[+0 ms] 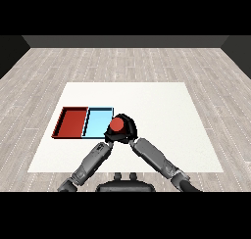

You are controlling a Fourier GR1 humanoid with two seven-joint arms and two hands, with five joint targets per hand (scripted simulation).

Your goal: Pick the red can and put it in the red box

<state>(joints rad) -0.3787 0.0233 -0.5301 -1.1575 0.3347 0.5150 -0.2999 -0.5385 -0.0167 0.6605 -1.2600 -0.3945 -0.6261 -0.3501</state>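
While my right hand (125, 129) curls round the red can (116, 126) to carry it, the red tray (71, 122) waits off to its left.

A white table (147, 93) stands on a pale grey wood-plank floor (125, 61), with a dark wall (125, 41) behind.

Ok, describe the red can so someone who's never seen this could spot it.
On the white table, find the light blue tray beside the red tray. At its near right corner, the right hand curls round the red can, the only round red thing.
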